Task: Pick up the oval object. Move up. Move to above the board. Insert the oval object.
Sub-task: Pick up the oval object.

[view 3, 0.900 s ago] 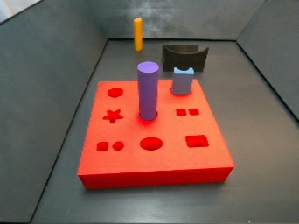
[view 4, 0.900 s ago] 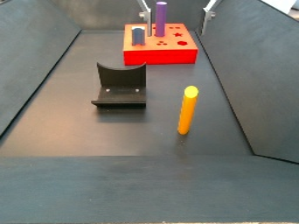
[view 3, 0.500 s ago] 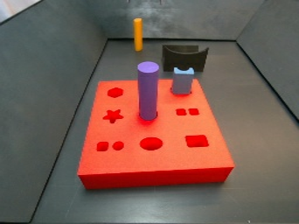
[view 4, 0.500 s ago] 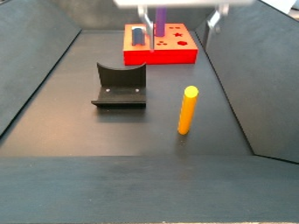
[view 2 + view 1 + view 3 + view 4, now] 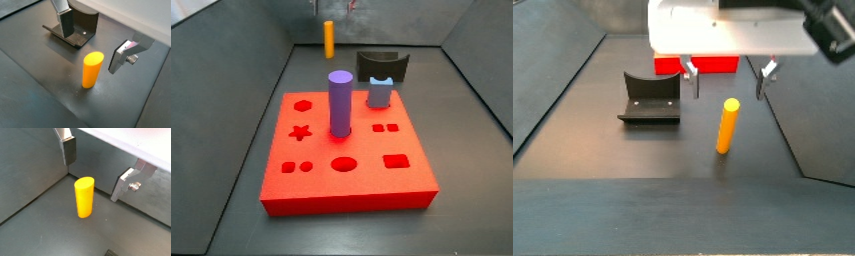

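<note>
The oval object (image 5: 726, 125) is a yellow peg that stands up straight on the dark floor, near the right wall in a side view. The gripper (image 5: 726, 72) hangs above it with its jaws wide open, and nothing is held. In both wrist views the peg (image 5: 84, 197) sits between the two silver fingers (image 5: 66, 18), but closer to one side. If the gripper goes down off the middle, I think a finger could bump the top of the peg and knock it over. The dark fixture (image 5: 651, 97) sits just beside the peg. Farther back is the board (image 5: 345, 150), red with holes, with a purple cylinder (image 5: 341, 102) and a light-blue peg (image 5: 381, 92) in it. The arm points straight down.
</note>
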